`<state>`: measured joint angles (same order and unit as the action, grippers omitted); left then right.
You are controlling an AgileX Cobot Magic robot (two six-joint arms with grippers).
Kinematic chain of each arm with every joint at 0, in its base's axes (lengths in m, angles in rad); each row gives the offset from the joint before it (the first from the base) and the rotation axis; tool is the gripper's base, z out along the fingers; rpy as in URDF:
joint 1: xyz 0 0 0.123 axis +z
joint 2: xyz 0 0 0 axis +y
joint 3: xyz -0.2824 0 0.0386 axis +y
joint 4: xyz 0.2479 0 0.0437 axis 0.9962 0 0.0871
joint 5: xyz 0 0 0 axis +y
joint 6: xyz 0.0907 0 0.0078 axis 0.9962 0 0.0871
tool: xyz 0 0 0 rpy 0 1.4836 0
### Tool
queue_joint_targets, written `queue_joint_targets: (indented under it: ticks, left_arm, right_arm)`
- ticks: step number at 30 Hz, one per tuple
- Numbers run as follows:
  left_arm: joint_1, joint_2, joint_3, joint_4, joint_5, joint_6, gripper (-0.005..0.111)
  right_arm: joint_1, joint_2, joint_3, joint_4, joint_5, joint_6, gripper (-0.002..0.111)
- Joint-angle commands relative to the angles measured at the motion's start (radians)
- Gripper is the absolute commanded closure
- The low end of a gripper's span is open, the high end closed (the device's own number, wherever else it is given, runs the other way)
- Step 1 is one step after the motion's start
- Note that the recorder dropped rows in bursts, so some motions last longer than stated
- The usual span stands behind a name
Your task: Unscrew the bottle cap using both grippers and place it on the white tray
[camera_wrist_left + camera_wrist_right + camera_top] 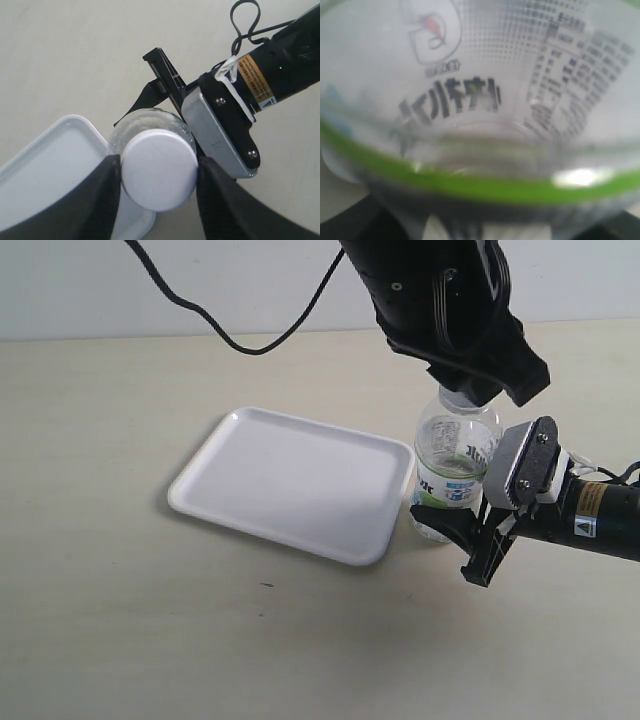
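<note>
One bottle (455, 465) stands upright right of centre in the exterior view, its long axis vertical and its neck pointing straight up, its base on the pale surface (120, 640) just beside the right-hand rim of the single white tray (290, 480). The tray lies flat in the middle of that frame, with nothing on it. The one bottle cap (159, 168) sits on the neck; from the exterior view it is hidden under the black arm, and only the left wrist view shows it, seen from directly above as a plain white disc. There are two grippers. The left gripper (468, 382), all black, comes down from the upper right of the exterior frame, and its jaws are closed on the bottle cap, one black finger pressed to each side of it. The right gripper (466, 540), with its grey-white block and yellow sticker, reaches in from the lower right edge, where its arm is cut off; its jaws clamp the lower body of the bottle near the green band of the label. The right wrist view is filled by the blurred label, the print too soft to read. One black cable (230, 335) loops across the upper left of the exterior frame
</note>
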<state>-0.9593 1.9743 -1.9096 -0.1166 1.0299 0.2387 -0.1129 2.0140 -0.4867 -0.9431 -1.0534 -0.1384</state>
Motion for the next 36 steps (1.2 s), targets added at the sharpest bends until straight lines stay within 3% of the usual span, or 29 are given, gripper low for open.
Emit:
queue_joint_targets:
  ticks: [1, 3, 5, 11, 15, 18, 22, 25, 36]
  left_arm:
    - [-0.017, 0.010, 0.003, -0.040, -0.007, -0.014, 0.067]
    - [-0.017, 0.010, 0.003, -0.040, -0.010, -0.003, 0.053]
    - [-0.017, 0.010, 0.003, -0.040, -0.010, 0.026, 0.048]
    - [-0.017, -0.004, 0.003, -0.009, -0.041, 0.045, 0.047]
    - [-0.017, -0.041, -0.025, 0.131, -0.033, 0.060, 0.047]
    - [-0.017, -0.073, -0.029, 0.184, 0.030, 0.336, 0.047]
    - [-0.017, -0.088, -0.029, 0.182, 0.134, 0.840, 0.047]
    - [-0.017, -0.072, -0.029, 0.180, 0.114, 0.933, 0.047]
    - [-0.019, -0.015, -0.029, 0.179, 0.056, 1.040, 0.047]
  right_arm:
    - [-0.003, 0.007, 0.000, 0.000, 0.088, -0.010, 0.108]
    - [-0.003, 0.007, 0.000, 0.000, 0.088, -0.010, 0.108]
    - [-0.003, 0.007, 0.000, 0.002, 0.091, -0.011, 0.108]
    - [-0.003, 0.007, 0.000, 0.009, 0.094, -0.011, 0.108]
    - [-0.003, 0.007, 0.000, 0.009, 0.098, -0.017, 0.108]
    - [-0.003, 0.007, 0.000, 0.009, 0.108, -0.017, 0.108]
    - [-0.003, 0.007, 0.000, 0.009, 0.121, -0.026, 0.108]
    - [-0.003, 0.007, 0.000, 0.043, 0.126, -0.043, 0.108]
    - [-0.003, 0.007, 0.000, 0.046, 0.146, -0.071, 0.108]
